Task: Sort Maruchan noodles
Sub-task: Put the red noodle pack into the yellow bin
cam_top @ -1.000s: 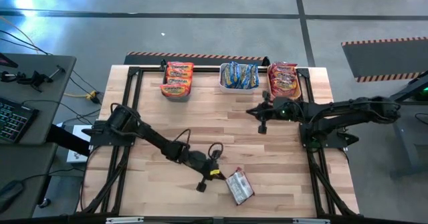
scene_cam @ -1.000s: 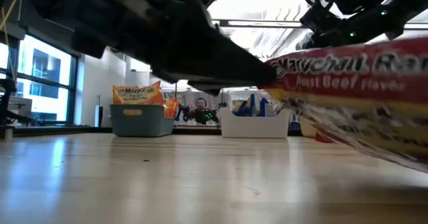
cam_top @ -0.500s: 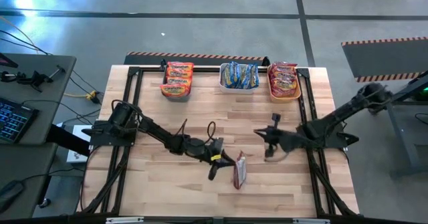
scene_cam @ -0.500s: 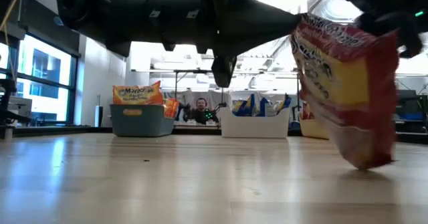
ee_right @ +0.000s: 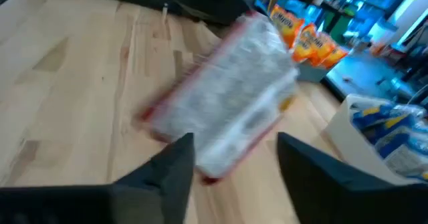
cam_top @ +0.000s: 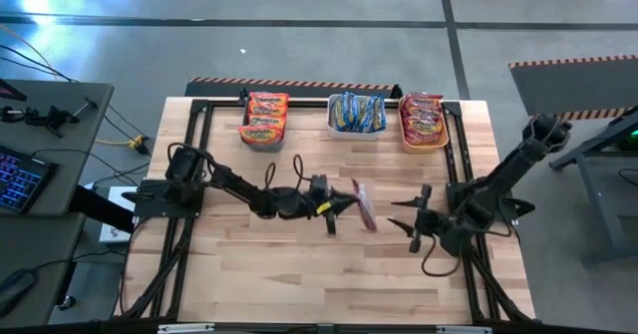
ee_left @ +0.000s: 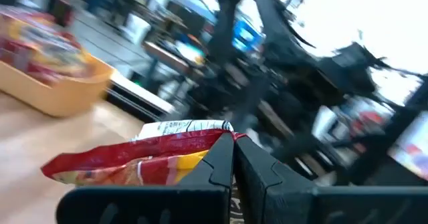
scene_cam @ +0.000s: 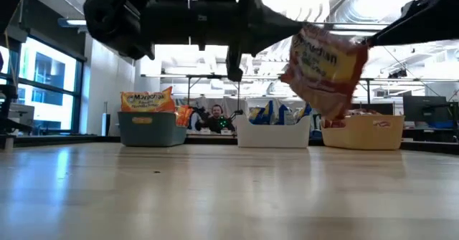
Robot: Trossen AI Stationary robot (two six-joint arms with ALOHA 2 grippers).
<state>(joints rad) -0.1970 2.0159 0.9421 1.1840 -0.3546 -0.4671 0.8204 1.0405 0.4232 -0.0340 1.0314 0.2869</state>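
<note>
Clamped in the left gripper (cam_top: 344, 203) above mid-table, the red noodle packet (cam_top: 364, 206) hangs on edge, while the right gripper (cam_top: 411, 219), fingers apart, faces it from nearby.

A pale wooden table (cam_top: 299, 264) with a black frame stands on a grey floor; along its far edge sit a teal bin (scene_cam: 147, 128), a white bin (scene_cam: 271, 134) and an orange bin (scene_cam: 362, 134). A desk with a keyboard (cam_top: 20, 179) stands beside it, a person (scene_cam: 214, 117) seated far behind
</note>
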